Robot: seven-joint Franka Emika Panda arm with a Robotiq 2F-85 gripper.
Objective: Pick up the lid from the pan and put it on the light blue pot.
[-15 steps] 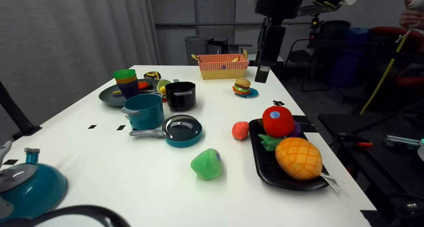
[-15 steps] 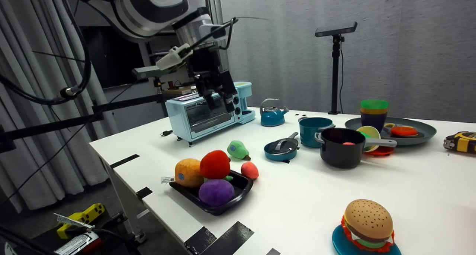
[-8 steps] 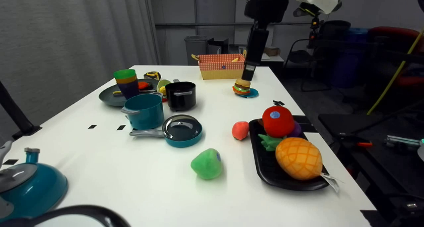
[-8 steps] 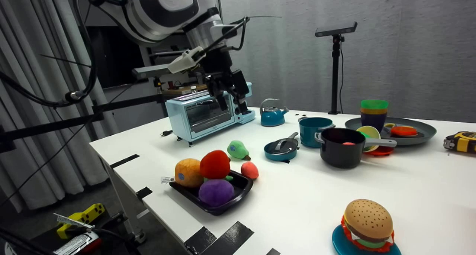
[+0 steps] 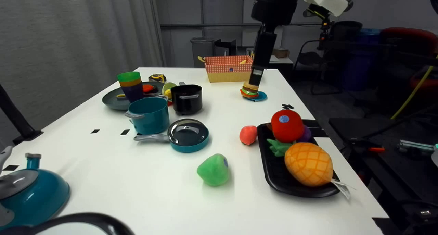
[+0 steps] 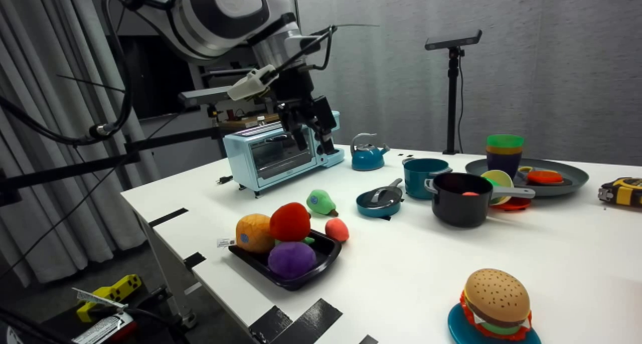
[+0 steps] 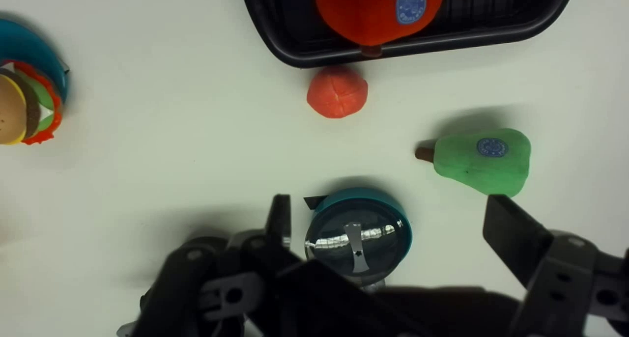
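The dark glassy lid [image 5: 188, 131] with a grey strap knob lies on the small teal pan [image 5: 190, 148], whose silvery handle points to the pots. Lid [image 6: 386, 197] and pan [image 6: 377, 212] also show in an exterior view. The light blue pot [image 5: 150, 115], teal with grey side handles, stands open beside the pan and also shows in an exterior view [image 6: 417, 181]. My gripper [image 6: 315, 147] is open and empty, high above the table. In the wrist view the lid [image 7: 357, 238] shows between the spread fingers [image 7: 388, 214], nearer the left one; the light blue pot is hidden there.
A black pot [image 5: 187, 100] stands against the light blue pot's far side. A green pear [image 5: 213, 170], a coral fruit [image 5: 248, 135] and a black tray [image 5: 270, 173] of plush food lie near the pan. A kettle [image 6: 367, 158] and toaster oven [image 6: 281, 158] stand behind.
My gripper has moved sideways toward the pan and pots and slightly down, mostly in the first half second. It stays open. The lid, pan and pots have not moved.
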